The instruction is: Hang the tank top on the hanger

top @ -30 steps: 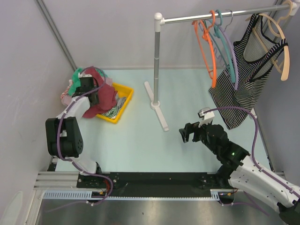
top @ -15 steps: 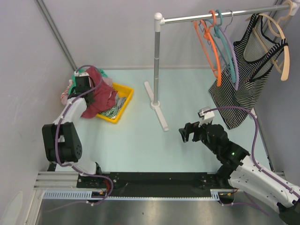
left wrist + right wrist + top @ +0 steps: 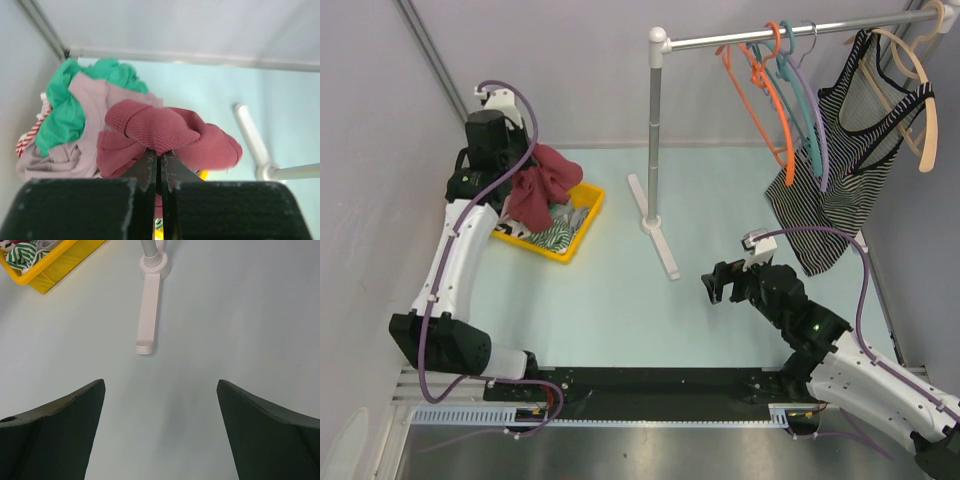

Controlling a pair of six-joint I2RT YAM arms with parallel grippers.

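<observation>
The tank top (image 3: pixel 535 190) dangles bunched over the yellow bin (image 3: pixel 585 228), only a small fold pinched in my clamped-shut left end effector (image 3: pixel 159 154), so I fear swinging toward the hanger (image 3: pixel 767 100) shakes it loose; my right end effector (image 3: pixel 160 382) gapes empty.

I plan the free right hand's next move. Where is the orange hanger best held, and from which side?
Probably the orange hanger by its thin lower arm, approached from the post side: it hangs outermost there, while the teal hanger crowds its other side.
</observation>
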